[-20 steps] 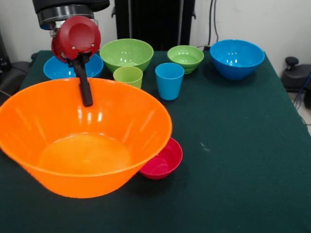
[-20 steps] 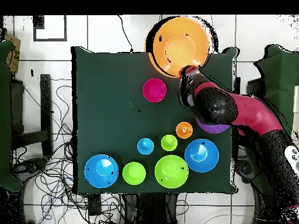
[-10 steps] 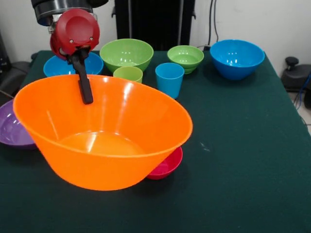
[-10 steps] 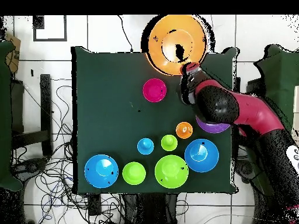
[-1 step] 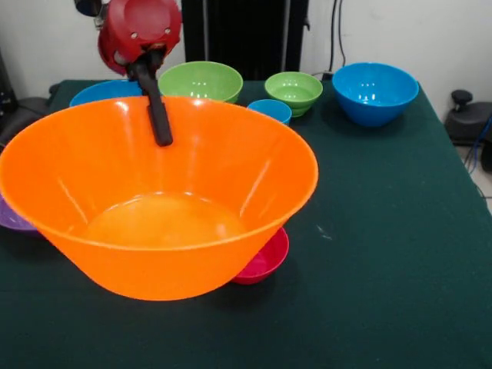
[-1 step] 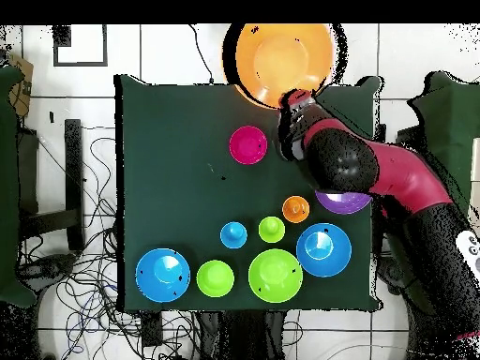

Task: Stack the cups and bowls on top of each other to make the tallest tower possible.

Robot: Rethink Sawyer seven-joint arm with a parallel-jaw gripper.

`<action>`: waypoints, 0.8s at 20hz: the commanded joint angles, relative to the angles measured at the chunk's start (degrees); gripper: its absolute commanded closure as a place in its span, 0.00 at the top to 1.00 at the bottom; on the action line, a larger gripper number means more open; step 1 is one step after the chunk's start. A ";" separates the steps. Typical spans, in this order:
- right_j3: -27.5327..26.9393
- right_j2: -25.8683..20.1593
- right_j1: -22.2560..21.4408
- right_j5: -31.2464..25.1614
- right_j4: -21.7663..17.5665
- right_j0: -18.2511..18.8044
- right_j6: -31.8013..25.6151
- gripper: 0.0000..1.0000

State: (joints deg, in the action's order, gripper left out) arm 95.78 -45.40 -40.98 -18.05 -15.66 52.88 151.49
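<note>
My gripper is shut on the far rim of the big orange bowl, one black finger inside the wall. The bowl hangs tilted above the table's near left, over the table edge in the overhead view, where the gripper sits at its rim. A small red bowl lies partly under it. The blue cup peeks over the rim. The lime cup, orange cup and blue cup stand apart.
A purple bowl lies partly under my arm. Along the far edge are a blue bowl, a large green bowl, a small green bowl and another blue bowl. Green cloth covers the table.
The orange bowl has risen with my gripper and swung towards the front camera. It now hides the lime cup and most of the blue cup and purple bowl.
</note>
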 commanded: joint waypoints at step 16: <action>8.93 13.62 -4.61 -16.95 11.38 -11.16 4.69 0.00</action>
State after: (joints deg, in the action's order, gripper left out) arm 104.74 -40.79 -45.57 -22.08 -5.67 45.51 151.49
